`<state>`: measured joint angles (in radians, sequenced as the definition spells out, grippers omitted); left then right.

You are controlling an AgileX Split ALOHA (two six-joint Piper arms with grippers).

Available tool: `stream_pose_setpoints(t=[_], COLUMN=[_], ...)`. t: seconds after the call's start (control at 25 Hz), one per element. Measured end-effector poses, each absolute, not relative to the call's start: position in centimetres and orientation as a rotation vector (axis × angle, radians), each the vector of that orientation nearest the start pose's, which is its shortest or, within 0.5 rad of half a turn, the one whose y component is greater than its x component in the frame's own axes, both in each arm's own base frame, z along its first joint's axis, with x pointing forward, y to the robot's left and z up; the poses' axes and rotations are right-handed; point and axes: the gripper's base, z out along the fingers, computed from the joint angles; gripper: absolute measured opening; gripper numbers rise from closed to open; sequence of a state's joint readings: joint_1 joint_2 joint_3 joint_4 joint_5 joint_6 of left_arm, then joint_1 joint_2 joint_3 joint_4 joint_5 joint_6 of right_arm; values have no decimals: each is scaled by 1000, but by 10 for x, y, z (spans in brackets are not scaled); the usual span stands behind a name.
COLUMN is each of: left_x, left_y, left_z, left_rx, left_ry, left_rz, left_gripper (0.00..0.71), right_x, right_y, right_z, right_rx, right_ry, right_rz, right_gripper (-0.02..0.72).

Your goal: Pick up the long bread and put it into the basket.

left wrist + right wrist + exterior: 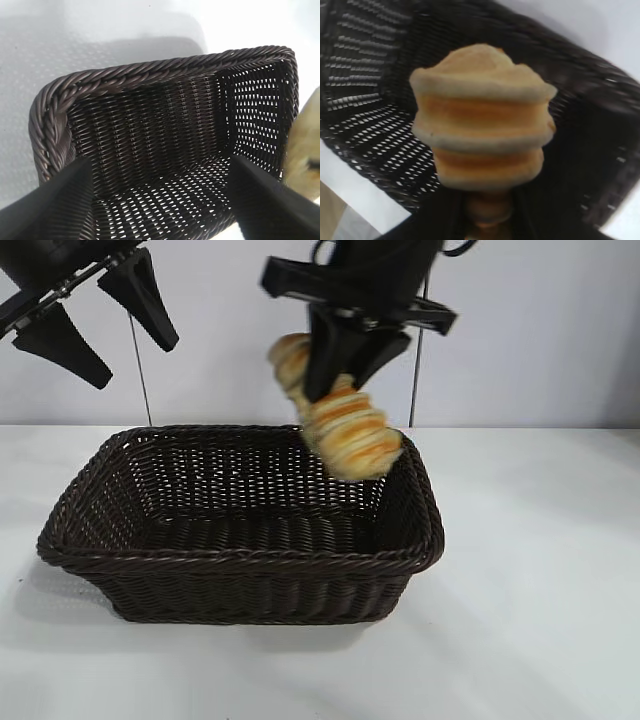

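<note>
Risk: the bread hangs tilted over the basket's far right corner, close to the rim. Let go here, it could strike the braid and tip out onto the counter. The pinch sits near the loaf's middle, so the low end could swing.

Right hand is pinching the bread from above; the loaf juts down past its fingers, airborne, over the basket.

Left hand spread, empty, up at the far left corner.

My right gripper hangs high at the middle of the exterior view, pointing steeply down, fingers clamped on the long bread. My left gripper sits raised at the far left, angled downward, its fingers spread wide apart.
</note>
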<state>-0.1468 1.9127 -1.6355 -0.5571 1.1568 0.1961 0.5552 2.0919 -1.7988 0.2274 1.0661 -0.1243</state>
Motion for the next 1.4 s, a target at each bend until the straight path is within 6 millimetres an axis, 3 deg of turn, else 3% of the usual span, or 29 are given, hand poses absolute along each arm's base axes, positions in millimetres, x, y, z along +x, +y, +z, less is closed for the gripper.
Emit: stream_pose_setpoints(t=[0.2, 0.36, 0.6, 0.84, 1.0, 1.4], left_x=[393, 393, 393, 393, 393, 393], left_y=[-103, -103, -103, -103, -103, -103], left_z=[274, 274, 274, 274, 274, 274], left_rx=[242, 242, 242, 242, 242, 242], left_ry=[2802, 2802, 2802, 2802, 2802, 2803], left_rz=[-762, -762, -762, -762, -762, -762], left_gripper=[542, 542, 542, 542, 542, 542], right_x=[380, 380, 380, 380, 390, 411], right_y=[256, 256, 256, 250, 231, 174], right_z=[212, 212, 212, 215, 235, 312], right_rx=[-850, -850, -851, -839, -763, -629], right_ry=[2774, 2775, 2778, 2801, 2785, 2673], right_rz=[376, 376, 375, 386, 415, 423], right_gripper=[177, 199, 511, 578, 580, 580])
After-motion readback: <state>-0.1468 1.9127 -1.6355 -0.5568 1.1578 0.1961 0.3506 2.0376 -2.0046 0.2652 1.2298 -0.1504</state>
